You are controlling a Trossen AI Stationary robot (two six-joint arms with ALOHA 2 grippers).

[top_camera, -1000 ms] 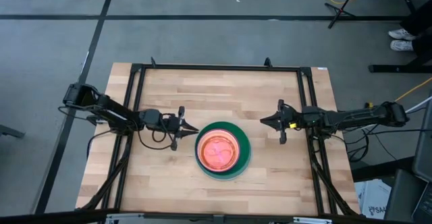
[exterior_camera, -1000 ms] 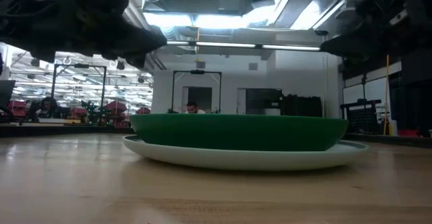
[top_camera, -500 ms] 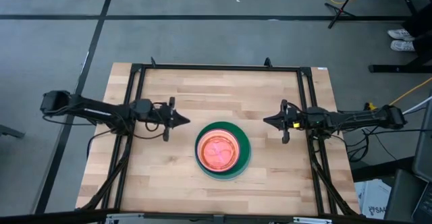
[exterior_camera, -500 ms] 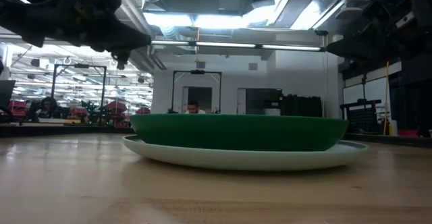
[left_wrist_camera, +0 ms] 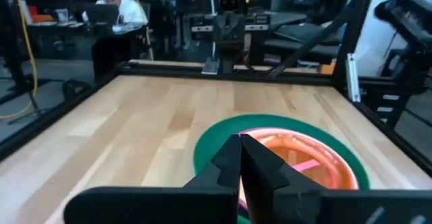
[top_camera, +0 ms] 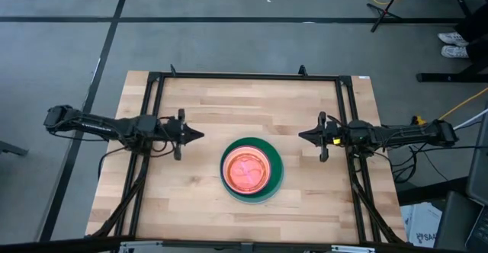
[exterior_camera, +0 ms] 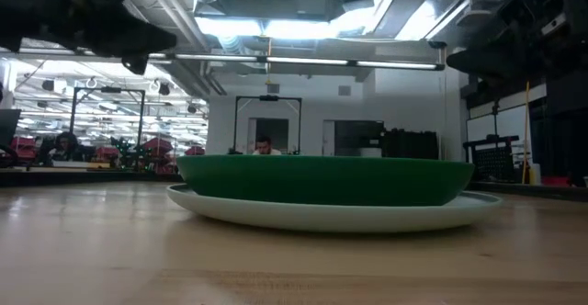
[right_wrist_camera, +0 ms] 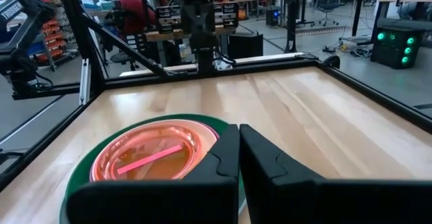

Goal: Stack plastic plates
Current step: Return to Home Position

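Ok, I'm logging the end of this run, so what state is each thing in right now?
Red-pink plate: topmost, lying flat, nothing touching it.
Dark green plate: upright, sitting in the light blue plate.
Light blue plate: lowest, flat on the wooden table.
Left gripper: shut, empty, left of the dark green plate, apart from it.
Right gripper: shut, empty, right of the dark green plate, apart from it.

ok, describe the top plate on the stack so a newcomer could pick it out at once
On the wooden table, one stack of plates sits near the middle, between the left gripper and right gripper, both shut and clear of it. The red-pink plate is the topmost: small, translucent, sitting inside the rim of the much wider dark green plate.
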